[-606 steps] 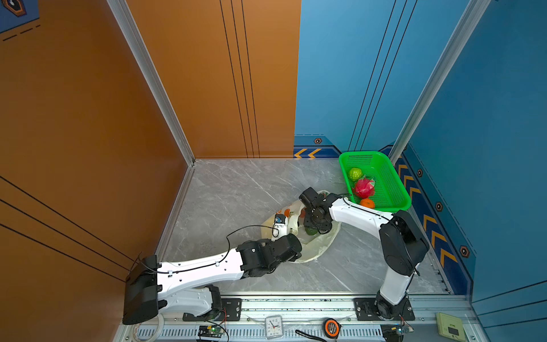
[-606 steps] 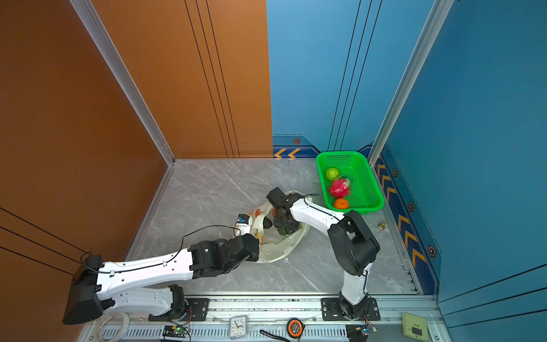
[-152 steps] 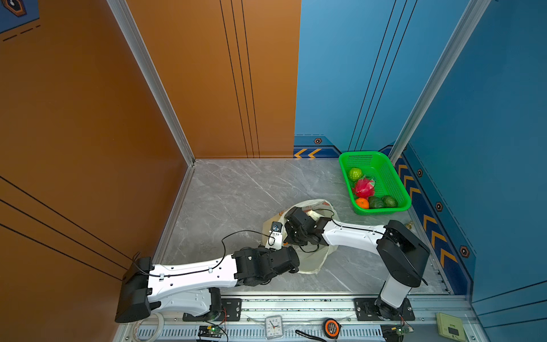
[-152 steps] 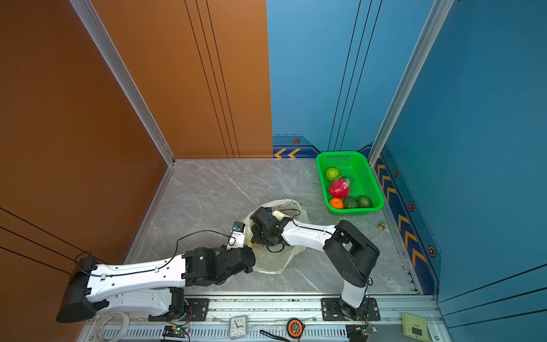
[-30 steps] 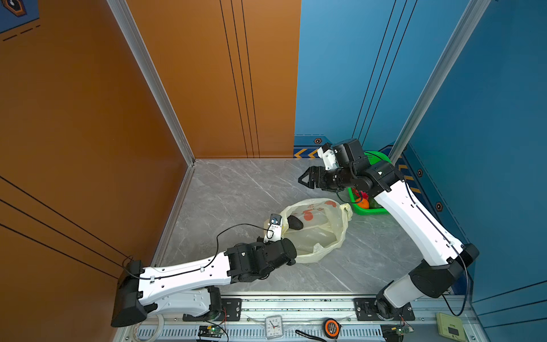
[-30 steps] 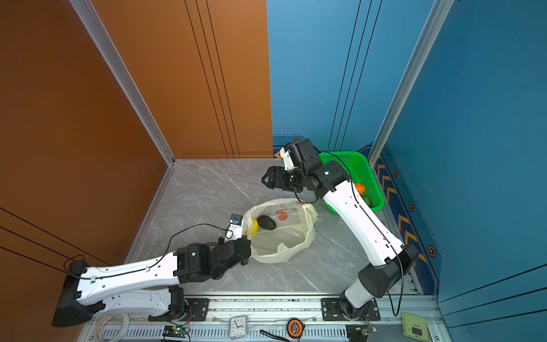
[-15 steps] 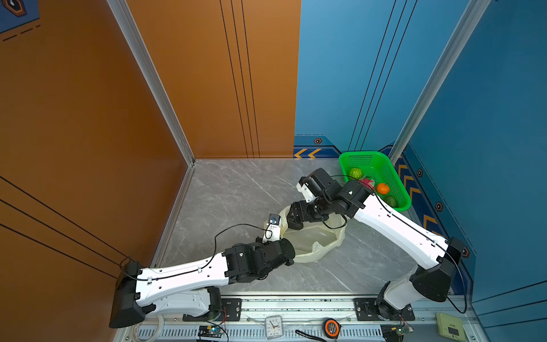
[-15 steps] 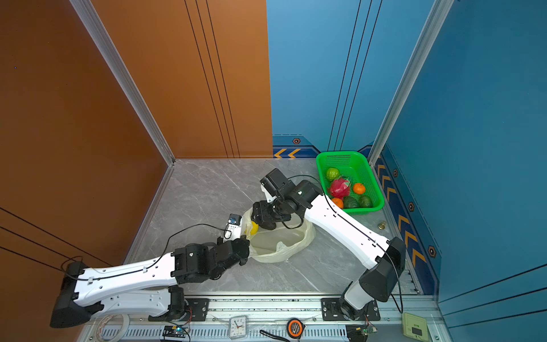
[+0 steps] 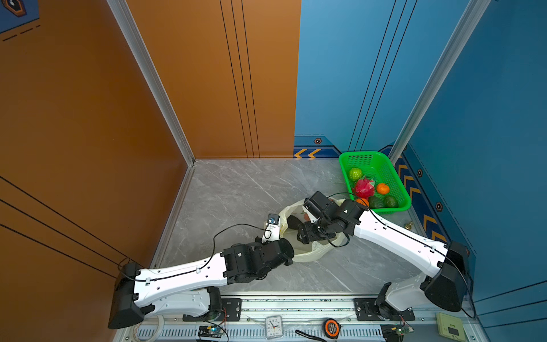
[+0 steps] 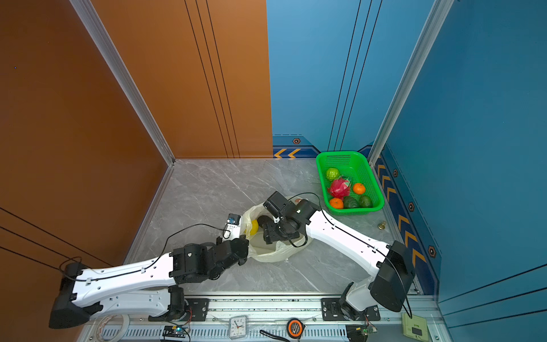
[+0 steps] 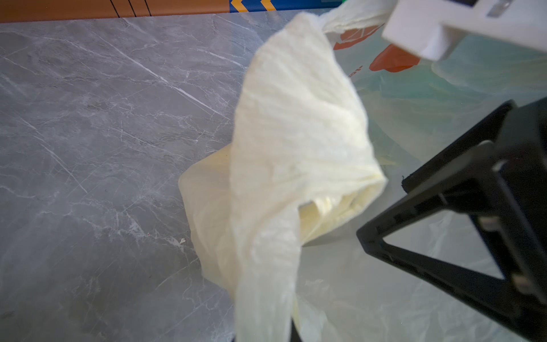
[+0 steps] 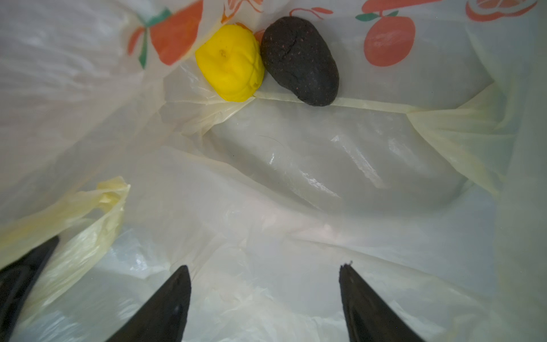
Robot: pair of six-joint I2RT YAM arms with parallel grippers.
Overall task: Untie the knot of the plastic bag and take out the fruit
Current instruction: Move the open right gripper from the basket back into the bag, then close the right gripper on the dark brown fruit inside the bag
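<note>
Grey marble top (image 9: 236, 189) runs under everything, with orange and blue walls behind it. The bag (image 9: 310, 256) sits on it between my two arms with its mouth open, and I can see no knot anywhere. Most fruit lies in the green basket (image 9: 374, 157) by the right wall. Two pieces are deep in the bag, a yellow fruit (image 12: 231, 63) and a dark avocado (image 12: 300, 60), touching each other against the far fold.

I judge both to be light and hard, like toys. The avocado looks matt and rough, so it should not slip, and I would take it across its narrow width. The yellow fruit is lumpy and smoother, best pinched across its middle. The bag's film is thin, limp and slick. It could get pinched along with a fruit, or fold over them.

My right gripper (image 12: 265, 266) is inside the bag with its jaws wide apart and nothing in them. Its tips are over bare film, well short of the fruit. My left gripper (image 10: 246, 240) is clamped together on the bag's cream edge, holding the mouth up.
</note>
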